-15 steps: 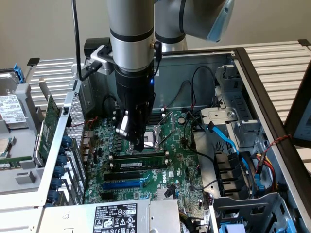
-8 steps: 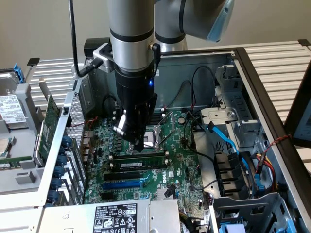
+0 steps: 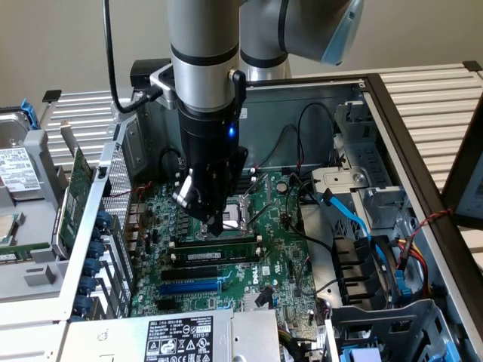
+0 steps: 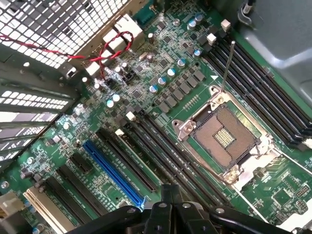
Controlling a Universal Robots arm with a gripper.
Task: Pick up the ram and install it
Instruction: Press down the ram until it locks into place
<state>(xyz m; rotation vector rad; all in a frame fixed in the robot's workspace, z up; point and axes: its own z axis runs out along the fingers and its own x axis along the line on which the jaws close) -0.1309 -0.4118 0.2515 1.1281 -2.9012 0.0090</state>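
The ram [image 3: 234, 253], a long thin green stick with a white label strip, stands on edge in a black slot on the motherboard [image 3: 279, 256], in front of the CPU socket [image 3: 243, 208]. My gripper [image 3: 214, 226] hangs straight down over about the middle of the ram. Its dark fingers are shut with nothing between them, and their tip is still some way above the ram. In the wrist view the shut fingertips [image 4: 170, 197] sit over the row of long black slots [image 4: 165, 151], beside the blue slot [image 4: 114, 170].
The open PC case's metal walls [image 3: 317, 102] ring the board. A green expansion card [image 3: 75, 196] and a hard drive [image 3: 19, 173] lie outside at the exterior view's left. Black and blue cables [image 3: 355, 219] crowd the right, and the power supply [image 3: 177, 339] is in front.
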